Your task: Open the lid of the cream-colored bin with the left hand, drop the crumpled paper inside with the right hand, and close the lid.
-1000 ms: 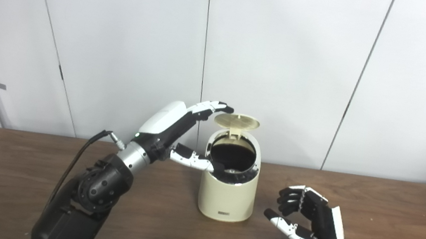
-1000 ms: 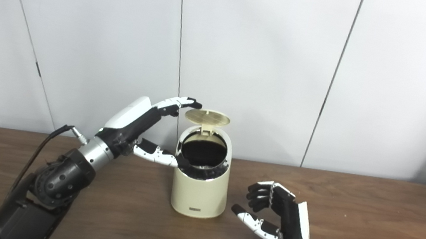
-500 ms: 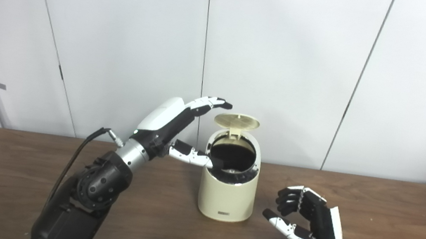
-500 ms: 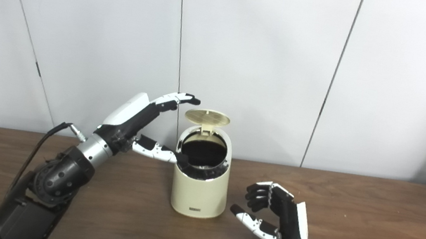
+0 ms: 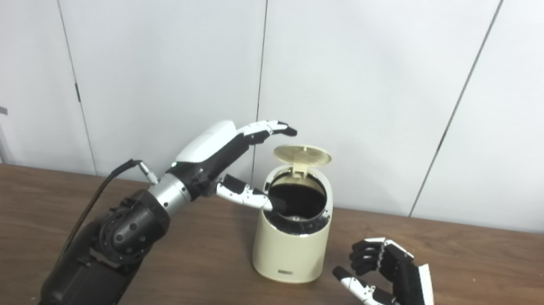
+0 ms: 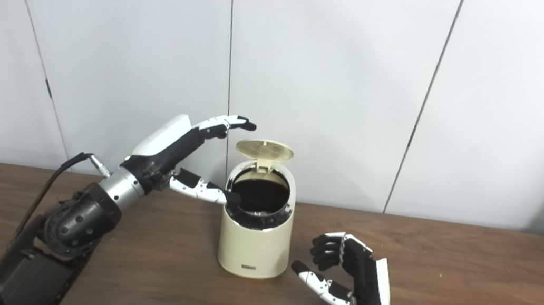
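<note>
Two views, the left eye first:
Bin [image 5: 289, 253]: cream-colored, upright on the brown table [image 5: 27, 224], a little right of the middle.
Lid [image 5: 302, 154]: swung up on its hinge at the back, standing above the dark round mouth.
Left hand [image 5: 228, 162]: raised just left of the bin, fingers [image 5: 270, 127] stretched wide and flat, their tips up beside the lid's left edge but a little apart from it; the thumb reaches to the near left rim of the mouth. It holds nothing.
Right hand [image 5: 392, 281]: low over the table to the right of the bin, apart from it, fingers curled in toward the thumb with a narrow gap left between; nothing is in it.
Crumpled paper: I cannot see it anywhere; the inside of the bin is too dark to tell.

Right eye view:
Bin: same stance, lid up, mouth dark.
Left hand: fingertips near the lid's left edge, thumb tip at the rim.
Right hand: curled, empty, near the front edge of the table.
Wall [image 6: 341, 77]: plain white panels behind.
</note>
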